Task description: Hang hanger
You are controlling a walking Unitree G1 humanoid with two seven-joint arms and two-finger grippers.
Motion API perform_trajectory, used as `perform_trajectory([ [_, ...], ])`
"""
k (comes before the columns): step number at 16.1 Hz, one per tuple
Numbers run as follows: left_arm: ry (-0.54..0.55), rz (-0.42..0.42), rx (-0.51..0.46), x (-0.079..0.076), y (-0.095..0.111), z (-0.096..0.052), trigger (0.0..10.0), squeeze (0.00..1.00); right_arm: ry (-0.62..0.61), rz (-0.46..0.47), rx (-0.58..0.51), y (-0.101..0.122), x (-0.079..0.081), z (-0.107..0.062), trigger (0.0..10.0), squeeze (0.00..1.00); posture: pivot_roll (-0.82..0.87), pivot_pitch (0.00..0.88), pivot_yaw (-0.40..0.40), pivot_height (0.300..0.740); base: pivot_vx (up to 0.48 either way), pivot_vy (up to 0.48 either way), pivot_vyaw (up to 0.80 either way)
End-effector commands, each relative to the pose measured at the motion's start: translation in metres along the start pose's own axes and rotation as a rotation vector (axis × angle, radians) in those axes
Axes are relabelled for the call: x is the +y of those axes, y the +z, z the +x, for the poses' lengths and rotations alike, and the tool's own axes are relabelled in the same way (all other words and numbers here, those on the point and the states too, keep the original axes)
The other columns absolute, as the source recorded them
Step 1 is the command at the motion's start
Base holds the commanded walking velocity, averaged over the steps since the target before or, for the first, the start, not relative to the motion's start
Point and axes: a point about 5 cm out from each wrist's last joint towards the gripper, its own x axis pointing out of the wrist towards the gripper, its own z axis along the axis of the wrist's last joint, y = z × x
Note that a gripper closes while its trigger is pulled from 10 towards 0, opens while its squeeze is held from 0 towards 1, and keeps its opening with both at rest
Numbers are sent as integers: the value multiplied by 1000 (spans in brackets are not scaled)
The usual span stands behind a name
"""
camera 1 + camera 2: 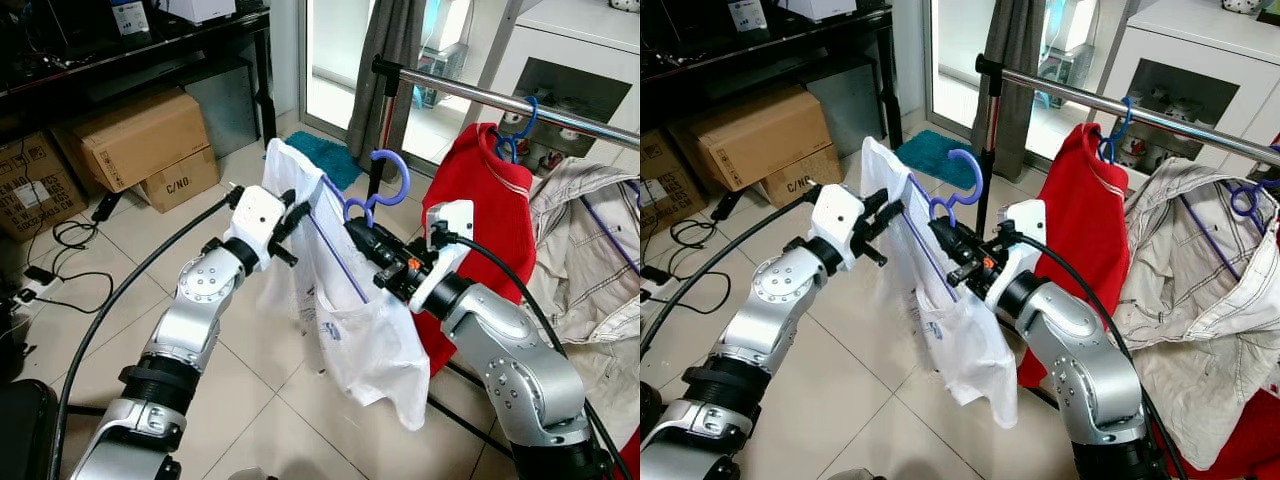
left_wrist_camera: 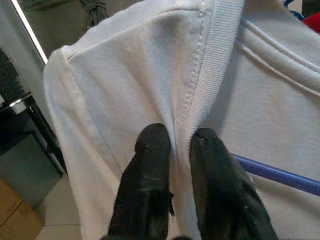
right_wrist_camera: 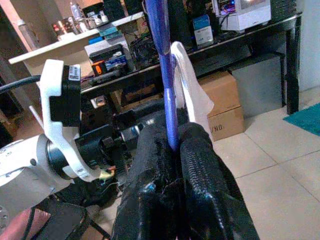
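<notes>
A: What has the right hand (image 3: 172, 145) got?

B: Its two fingers are closed on the thin blue bar of the hanger (image 1: 385, 185), just under the neck. The hook stands up above the hand, open away from the rail (image 1: 500, 100).

A: And the left hand (image 2: 172, 142)?

B: It is pinched shut on a fold of the white shirt (image 1: 350, 320), close by the collar seam at the shoulder. So the shirt hangs between the two hands, left of the rail and lower than it, with its hem dangling free above the floor.

A: What lies beyond them?

B: To the right a red shirt (image 1: 490, 220) hangs from the rail on its own blue hanger, and past that a pale jacket (image 1: 1200, 300). Far left there are boxes (image 1: 140, 135) under a dark worktop (image 1: 150, 50).

A: What could go wrong?

B: The hook sits below the rail, so it probably has to rise and clear the bar; come up short and it knocks the rail instead of catching. The right grip is on a thin, smooth bar, so the hanger could twist in the fingers and turn the hook. If the left hand pulls while the right lifts, the shirt might slide off the hanger's shoulder. The red shirt is near, and the hook could snag it.

A: How does the hanger look?

B: Slim blue plastic, with a curled hook, partly covered by the shirt.
</notes>
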Motion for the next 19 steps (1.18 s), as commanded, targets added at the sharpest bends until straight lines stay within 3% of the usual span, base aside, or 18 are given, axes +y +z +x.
perform_trajectory([
  [1, 7, 6, -5, 2, 1, -1, 0, 0, -3, -16, -39, 7, -3, 0, 0, 0, 6, 0, 6, 740, 0, 0, 0],
  [5, 16, -9, -26, 5, 5, -12, 0, 0, -65, -45, 19, 1, -12, -1, 0, 0, 6, 0, 12, 740, 0, 0, 0],
  [6, 19, -28, -73, 10, 17, -18, 0, 0, -79, -130, 122, -11, -18, -7, 0, 0, 7, 0, 13, 740, 0, 0, 0],
  [10, -79, -116, -107, 13, 34, -23, 0, 0, 4, -209, 264, -32, -19, -18, 0, 0, 18, 0, 16, 740, 0, 0, 0],
  [14, 116, 92, 150, 79, 17, -43, 0, 0, 140, -214, 239, -24, -16, -33, 0, 0, 17, 0, 26, 740, 0, 0, 0],
  [16, 161, 229, 331, 117, 6, -64, 0, 0, 218, -193, 215, -15, -16, -43, 0, 0, 18, 0, 27, 740, 0, 0, 0],
  [18, 221, 219, 379, 136, 2, -70, 0, 0, 294, -172, 219, -10, -13, -51, 0, 0, 24, 0, 17, 740, 0, 0, 0],
  [19, 238, 203, 381, 138, 0, -69, 0, 0, 315, -161, 213, -9, -12, -52, 0, 0, 24, 0, 17, 740, 0, 0, 0],
])
